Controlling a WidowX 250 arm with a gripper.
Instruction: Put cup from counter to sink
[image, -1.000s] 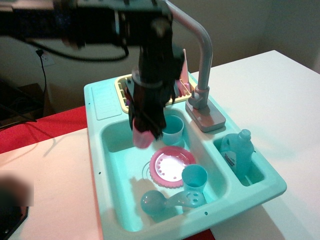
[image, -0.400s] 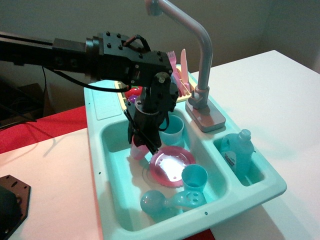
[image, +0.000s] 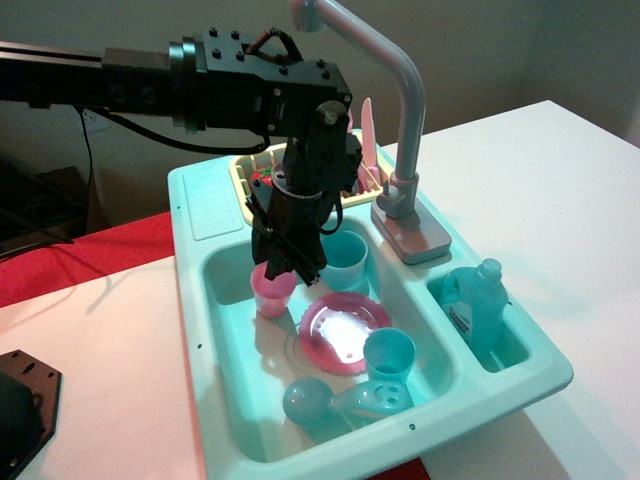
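Hanging down from a black arm (image: 120, 85) that reaches in from the left edge, the pincer (image: 292, 262) points into the sink (image: 225, 350), tilted slightly toward the lower right. Its dark fingers blend into one mass against the body above, so whether they are spread or closed cannot be told; their tips sit at the rim of the cup (image: 272, 290) and cover its back edge, and contact with it cannot be made out.

That pink cup stands upright on the basin floor near the left wall, long axis vertical, mouth facing up toward the pincer. Just behind it and to the right a teal tumbler (image: 347, 258) is half hidden by the arm's wrist. A pink plate (image: 344, 332) lies flat beside the cup, with a second teal cup (image: 388, 356) at its front edge and a teal ladle-like piece (image: 340, 400) nearer the front wall.

On the counter (image: 205, 200) the ribbed panel shows at the back left. A yellow rack (image: 250, 175) behind the arm is mostly blocked, only pink utensils (image: 366, 135) poking above it. The grey faucet (image: 400, 120) arches overhead, its spout cut off by the top edge. A teal bottle (image: 475, 305) leans in the small side compartment. The sink unit rests on a white surface (image: 560, 190).
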